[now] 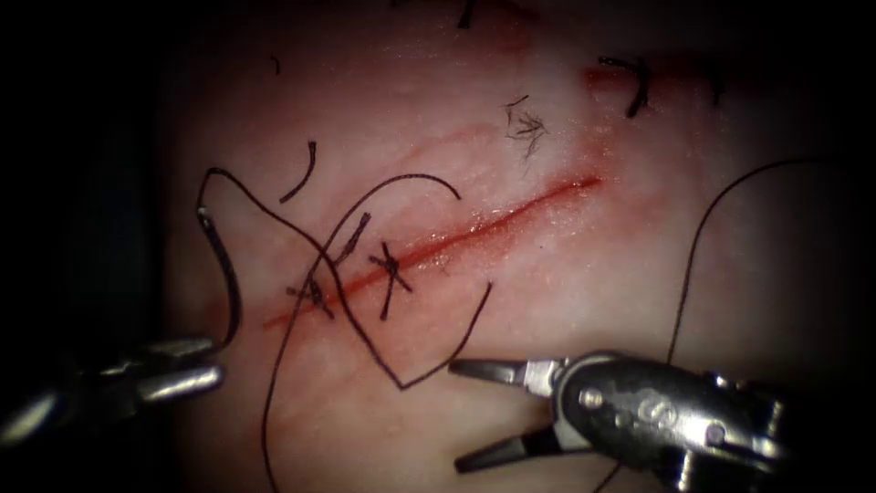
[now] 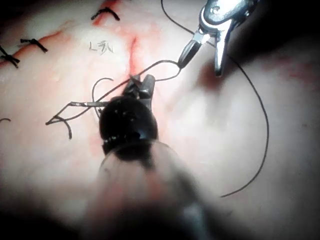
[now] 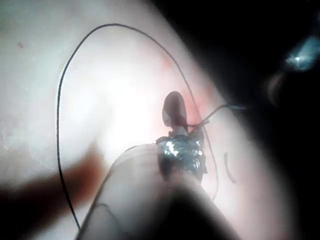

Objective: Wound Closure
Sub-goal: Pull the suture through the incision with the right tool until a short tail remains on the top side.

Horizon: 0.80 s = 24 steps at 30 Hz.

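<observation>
A pale slab of tissue (image 1: 566, 301) carries a thin red cut (image 1: 438, 245) running diagonally, with two dark stitches (image 1: 390, 267) knotted across its lower end.

The left claw (image 1: 196, 361) sits at the lower left, below and left of the cut. Its jaws are pressed together on the lower end of the curved needle (image 1: 228, 278). The needle arcs up and away from this claw over the tissue on the left side of the cut, its bright tip free in the air and not in the tissue.

The right claw (image 1: 470, 415) comes in from the lower right with its jaws spread wide, holding nothing. Just off its upper jaw lies a bend of dark thread (image 1: 438, 361) that loops back toward the stitches. More thread curves past the far side of this claw. A short cut end of thread (image 1: 301, 173) lies loose above the needle.
</observation>
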Motion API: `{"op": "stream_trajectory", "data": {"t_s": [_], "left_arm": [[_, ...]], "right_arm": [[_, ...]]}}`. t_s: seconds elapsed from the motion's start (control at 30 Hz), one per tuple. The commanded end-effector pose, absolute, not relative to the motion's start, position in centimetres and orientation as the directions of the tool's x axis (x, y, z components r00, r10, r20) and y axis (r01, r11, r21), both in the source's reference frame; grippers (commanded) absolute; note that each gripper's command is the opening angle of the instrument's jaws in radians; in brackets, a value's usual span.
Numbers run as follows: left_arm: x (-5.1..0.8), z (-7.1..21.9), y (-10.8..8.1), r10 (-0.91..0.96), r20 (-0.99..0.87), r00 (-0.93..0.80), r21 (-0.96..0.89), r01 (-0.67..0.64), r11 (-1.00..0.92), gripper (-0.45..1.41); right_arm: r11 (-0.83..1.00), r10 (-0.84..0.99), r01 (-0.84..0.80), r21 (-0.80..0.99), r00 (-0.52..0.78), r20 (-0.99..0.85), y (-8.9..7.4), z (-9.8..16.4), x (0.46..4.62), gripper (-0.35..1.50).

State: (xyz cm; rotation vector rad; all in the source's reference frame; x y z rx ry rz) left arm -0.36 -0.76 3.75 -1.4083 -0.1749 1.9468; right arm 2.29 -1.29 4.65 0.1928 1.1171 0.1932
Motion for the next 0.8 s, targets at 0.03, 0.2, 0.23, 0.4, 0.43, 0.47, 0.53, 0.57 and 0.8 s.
{"op": "stream_trajectory", "data": {"t_s": [0.03,0.2,0.23,0.4,0.43,0.47,0.53,0.57,0.8], "left_arm": [[-0.34,3.8,-0.7,0.616,-0.769,-0.173,-0.475,-0.491,-0.731,-0.35],[-0.2,3.9,-0.7,0.628,-0.756,-0.185,-0.454,-0.543,-0.707,-0.35],[-0.22,3.9,-0.7,0.63,-0.755,-0.184,-0.457,-0.541,-0.706,-0.35],[-0.34,3.9,-0.7,0.629,-0.755,-0.185,-0.473,-0.513,-0.717,-0.35],[-0.37,3.9,-0.7,0.625,-0.758,-0.187,-0.469,-0.509,-0.722,-0.35],[-0.38,3.9,-0.7,0.625,-0.758,-0.187,-0.47,-0.507,-0.723,-0.35],[-0.38,3.9,-0.7,0.624,-0.758,-0.187,-0.47,-0.507,-0.723,-0.35],[-0.38,3.9,-0.7,0.624,-0.759,-0.187,-0.47,-0.507,-0.723,-0.35],[-0.39,3.9,-0.7,0.625,-0.755,-0.198,-0.466,-0.508,-0.724,-0.35]], "right_arm": [[0.979,0.204,-0.068,0.194,0.425,-0.882,-1.1,4.7,2.2,1.35],[0.994,0.11,-0.063,0.091,0.481,-0.87,-0.8,4.9,1.91,1.05],[0.995,0.098,-0.057,0.08,0.49,-0.866,-0.8,5.0,1.91,1.05],[0.999,0.054,-0.027,0.047,0.499,-0.865,-0.8,5.4,1.95,1.05],[0.999,0.041,-0.007,0.043,0.509,-0.86,-0.9,5.5,1.99,1.06],[0.999,0.027,0.013,0.039,0.513,-0.858,-0.9,5.6,2.01,1.05],[0.999,0.008,0.04,0.033,0.506,-0.862,-1.0,5.6,2.06,0.93],[0.998,-0.011,0.053,0.018,0.507,-0.862,-1.0,5.7,2.09,0.9],[0.992,-0.076,0.126,-0.012,0.514,-0.854,-1.1,5.7,2.36,0.49]]}}
